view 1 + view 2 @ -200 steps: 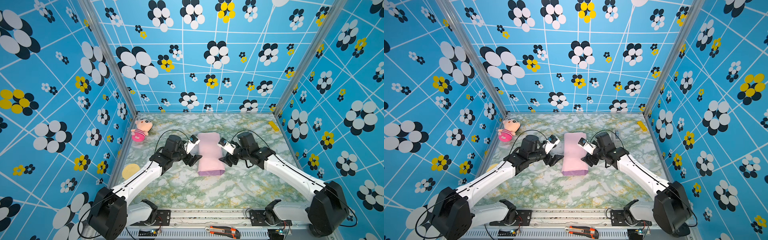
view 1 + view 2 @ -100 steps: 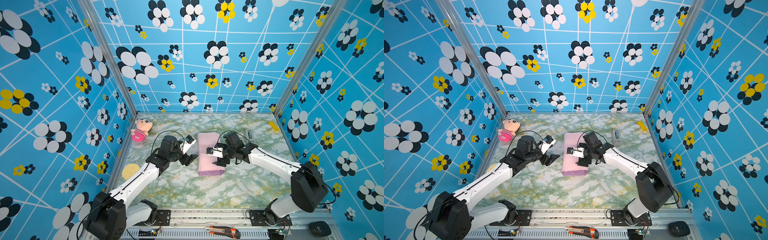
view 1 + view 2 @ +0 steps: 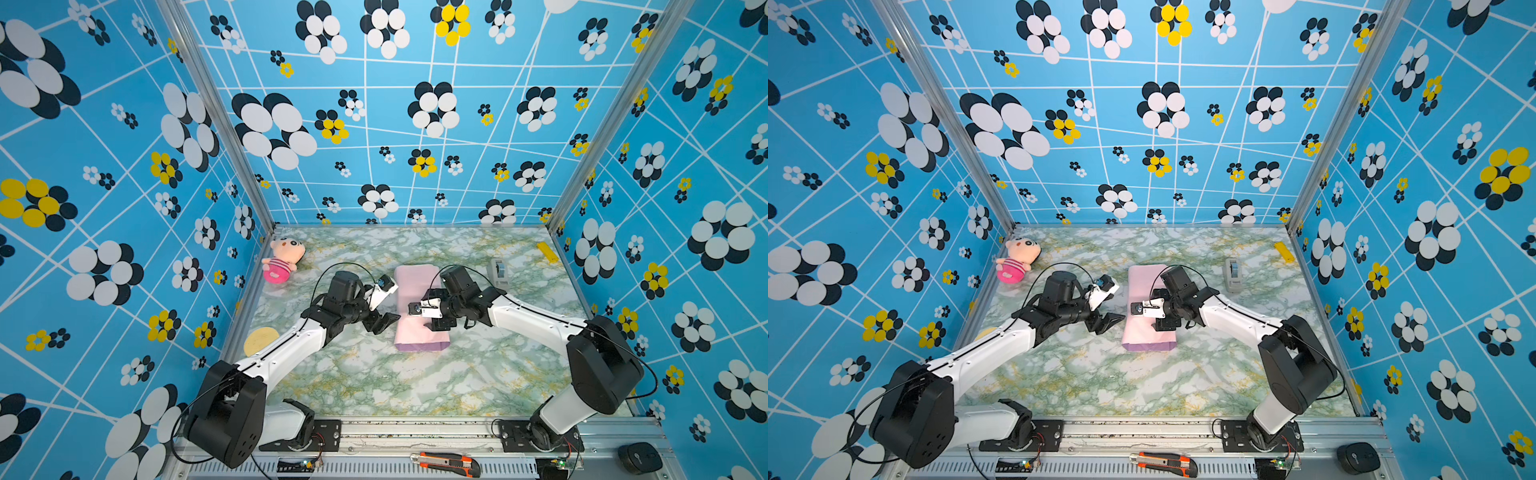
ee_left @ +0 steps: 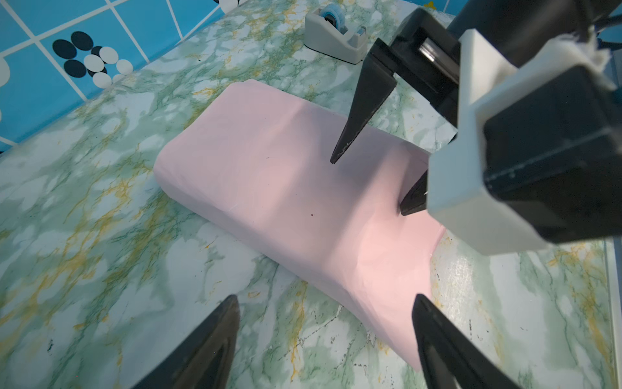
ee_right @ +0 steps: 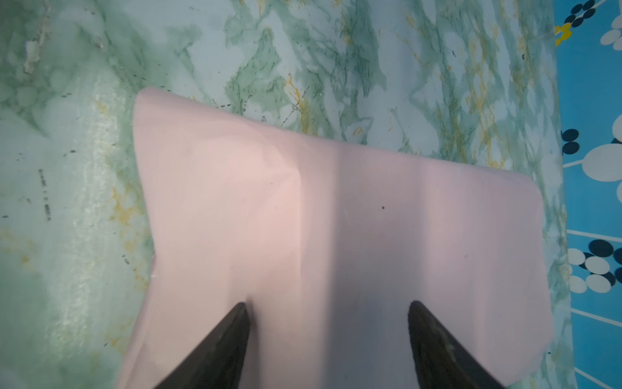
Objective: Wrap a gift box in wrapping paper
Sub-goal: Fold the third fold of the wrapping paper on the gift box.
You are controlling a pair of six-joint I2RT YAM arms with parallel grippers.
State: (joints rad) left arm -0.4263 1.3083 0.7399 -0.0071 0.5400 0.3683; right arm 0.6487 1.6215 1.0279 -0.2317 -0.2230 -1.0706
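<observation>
1. Pink wrapping paper (image 3: 415,286) lies folded over in a long bundle at the middle of the table (image 3: 415,386); the box is hidden from view.
2. Left gripper (image 4: 324,301) sits just beside the bundle — jaws wide apart, empty.
3. Right gripper (image 5: 327,303) has its jaws apart, tips resting on the paper.

No readable text, labels or numbers.
A pale mark on the black computer mouse (image 3: 638,457) is too small to make out; smudged dark marks on the marble-print tabletop (image 5: 43,195) are too blurred to read.
</observation>
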